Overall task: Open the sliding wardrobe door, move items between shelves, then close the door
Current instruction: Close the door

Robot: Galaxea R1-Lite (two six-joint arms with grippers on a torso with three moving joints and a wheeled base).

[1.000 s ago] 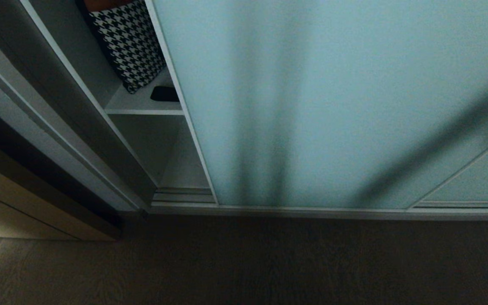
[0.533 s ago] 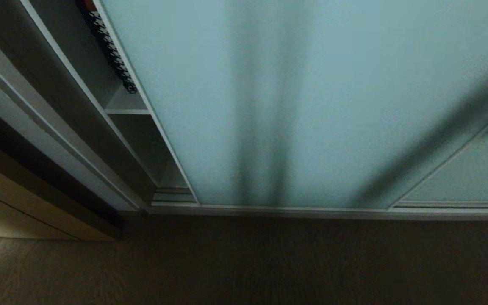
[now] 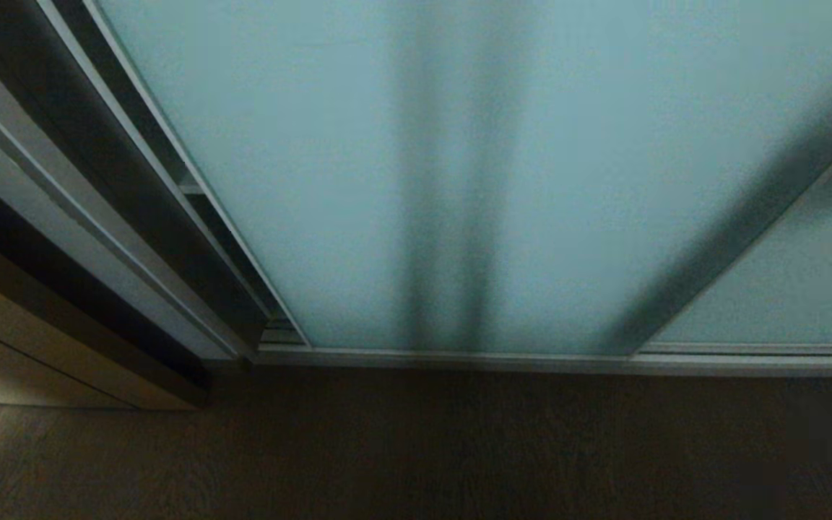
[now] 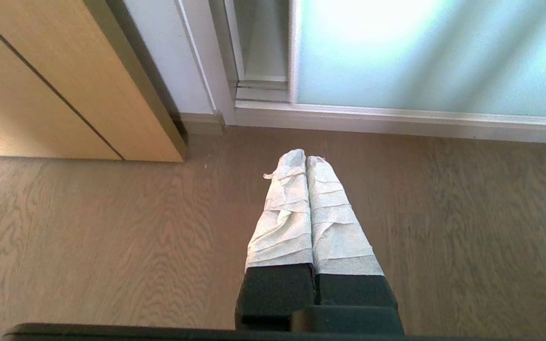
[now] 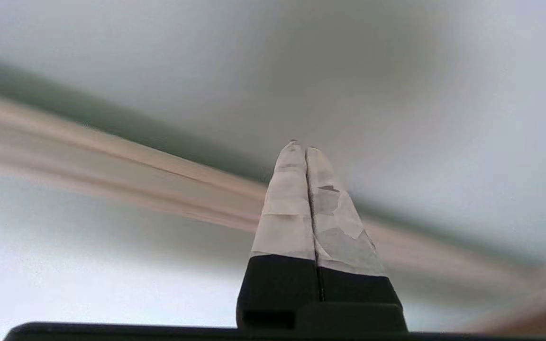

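Right gripper (image 5: pixel 301 148) with taped fingers pressed together, nothing between them, pointed at frosted glass and a blurred pale frame rail; out of the head view altogether. Left gripper (image 4: pixel 306 158) likewise closed on nothing, hanging parked above the wood-grain floor (image 4: pixel 112 227), well short of the bottom track (image 4: pixel 396 121).

Compared with a second ago: sliding wardrobe door (image 3: pixel 459 180) run leftward across most of the opening. Then, a wide gap showing a houndstooth cushion and a small dark item on a shelf; half a second ago, only a strip of that cushion; now just a narrow dark slit between the door's leading edge and the wardrobe's side panel (image 3: pixel 134 209), with a sliver of shelf edge (image 3: pixel 191 189) barely visible. Black bag and other items hidden behind the glass, whereabouts inside not readable.

Judged from this: closing step nearly finished, item moves presumably done. Remaining need: last bit of travel to seat the door against the side frame. Risk: door stopping short or rebounding, leaving a gap.
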